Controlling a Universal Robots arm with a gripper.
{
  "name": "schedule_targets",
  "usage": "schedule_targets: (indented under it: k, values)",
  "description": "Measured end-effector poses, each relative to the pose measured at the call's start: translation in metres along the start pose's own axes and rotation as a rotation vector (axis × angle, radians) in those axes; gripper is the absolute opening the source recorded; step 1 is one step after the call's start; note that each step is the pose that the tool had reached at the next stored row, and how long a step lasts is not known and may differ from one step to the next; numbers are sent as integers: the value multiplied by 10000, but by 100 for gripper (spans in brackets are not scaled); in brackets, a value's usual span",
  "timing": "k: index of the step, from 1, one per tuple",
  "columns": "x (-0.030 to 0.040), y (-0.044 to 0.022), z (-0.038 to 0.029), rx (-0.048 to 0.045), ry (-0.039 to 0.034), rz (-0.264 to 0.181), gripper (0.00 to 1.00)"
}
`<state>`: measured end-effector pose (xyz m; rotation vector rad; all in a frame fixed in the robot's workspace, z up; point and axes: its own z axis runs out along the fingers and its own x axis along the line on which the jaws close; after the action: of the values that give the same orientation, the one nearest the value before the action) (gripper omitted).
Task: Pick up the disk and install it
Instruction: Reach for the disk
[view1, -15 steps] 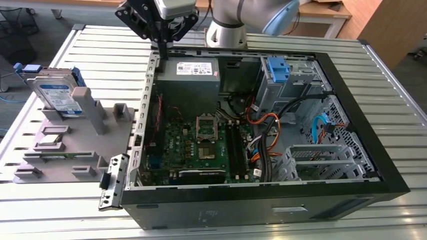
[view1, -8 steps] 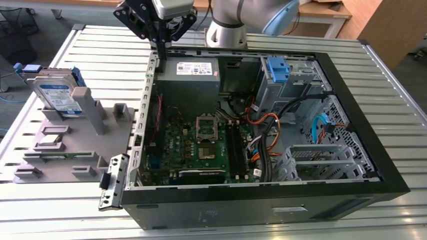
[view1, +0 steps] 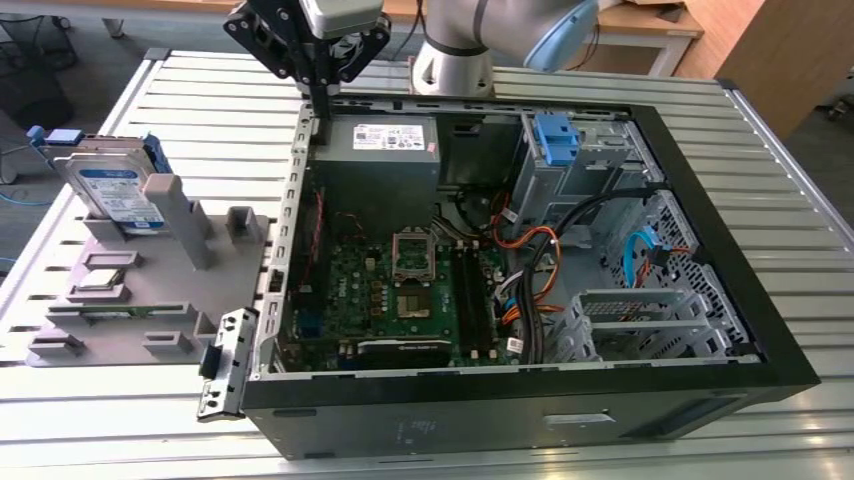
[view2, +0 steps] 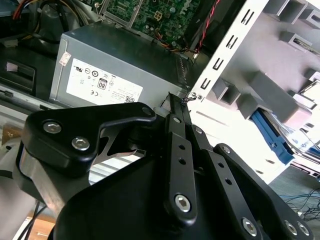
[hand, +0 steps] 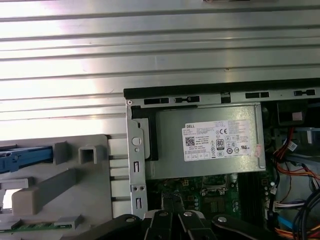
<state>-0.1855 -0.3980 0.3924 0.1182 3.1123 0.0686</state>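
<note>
The tool (view1: 324, 100) hangs closed and empty above the computer case's (view1: 467, 425) wall, beside the power supply (view1: 380, 140). The disk (view1: 114, 190) stands unpicked in the grey fixture (view1: 134, 300) near the desk's (view1: 200, 90) edge at the exterior view's left, so both pickup and installation remain.

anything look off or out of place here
Nothing looks damaged or spilled. The disk leans on edge in the grey holder, outside the open computer case, while the shut gripper hangs over the case's rim by the power supply.
</note>
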Motion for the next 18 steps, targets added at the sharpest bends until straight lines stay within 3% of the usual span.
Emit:
schedule_targets:
  k: [18]
  values:
    - [78, -5, 0, 2, 2, 0, 11]
